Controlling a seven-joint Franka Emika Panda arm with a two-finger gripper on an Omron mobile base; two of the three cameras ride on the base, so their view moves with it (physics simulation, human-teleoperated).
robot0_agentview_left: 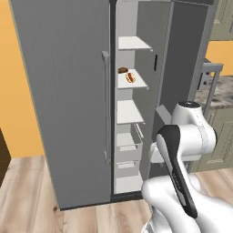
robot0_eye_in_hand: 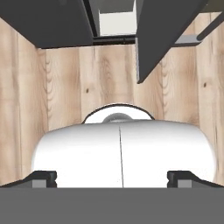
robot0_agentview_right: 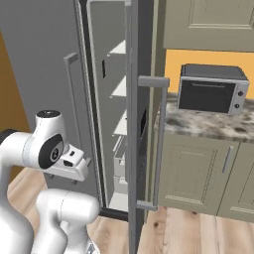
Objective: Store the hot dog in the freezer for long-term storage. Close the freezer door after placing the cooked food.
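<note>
Left base: hot dog on freezer shelf. Right base: door edge-on, handle right of arm. Hand: gripper points floorward, tips wide, empty; door ahead-right, vertical.

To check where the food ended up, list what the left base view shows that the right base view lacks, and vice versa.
Left base view: the hot dog lying on a white shelf inside the freezer.
Right base view: a countertop oven on a marbled counter, with cabinets below.
Both: the open freezer, the freezer door swung out, and the white arm.
</note>
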